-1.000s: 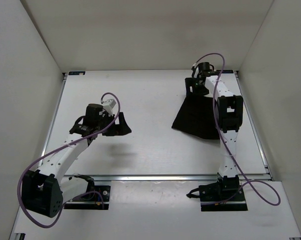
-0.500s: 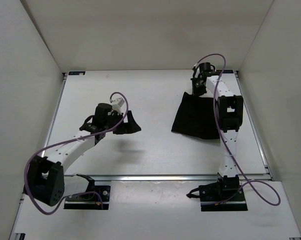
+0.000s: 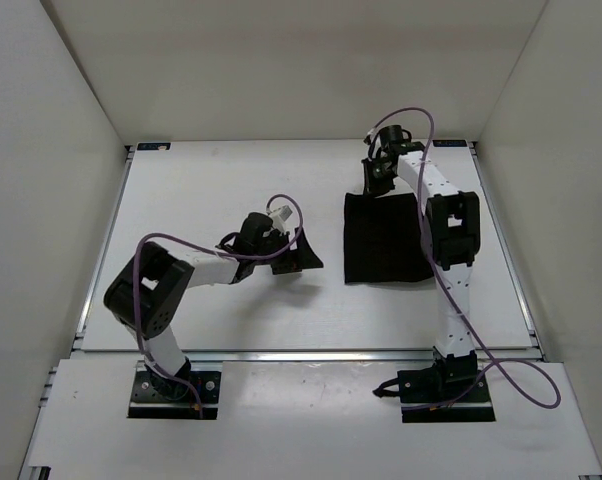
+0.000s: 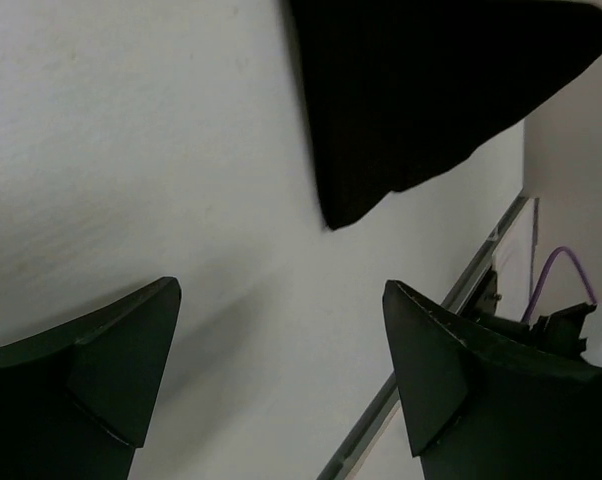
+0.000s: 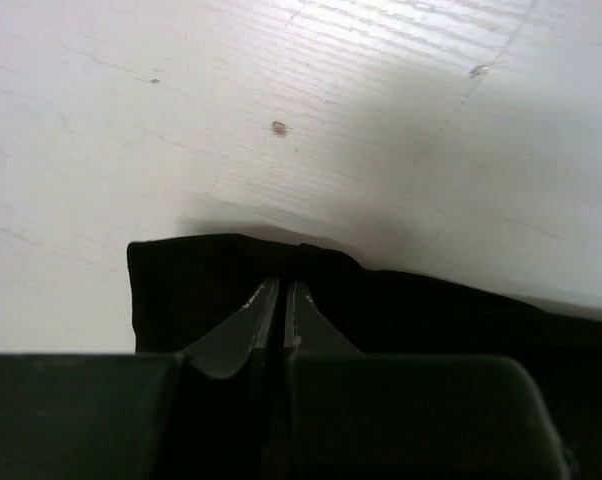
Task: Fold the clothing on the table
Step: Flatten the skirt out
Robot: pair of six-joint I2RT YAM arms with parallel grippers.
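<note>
Two arms show in the overhead view. My left claw (image 3: 299,255) hangs over the middle of the worktop (image 3: 201,190), fingers spread wide with nothing between them, a little to the left of the garment (image 3: 386,245). The garment lies flat as a black, roughly square patch on the right half of the worktop. My right claw (image 3: 374,180) is down at the garment's far left corner, and the right arm reaches out over the cloth's right side.

From the left wrist, the left claw (image 4: 279,300) stands wide open over bare worktop (image 4: 131,150). One rounded corner of the garment (image 4: 421,90) lies ahead of the fingers, clear of both. A metal edge rail (image 4: 461,290) and a purple cable (image 4: 556,265) show to the right.

From the right wrist, the right claw (image 5: 281,288) is pressed fully together, its tips pinching the garment (image 5: 181,285) just inside the cloth's far edge, where the fabric humps up slightly. White worktop (image 5: 231,100) with a few small specks lies beyond.
</note>
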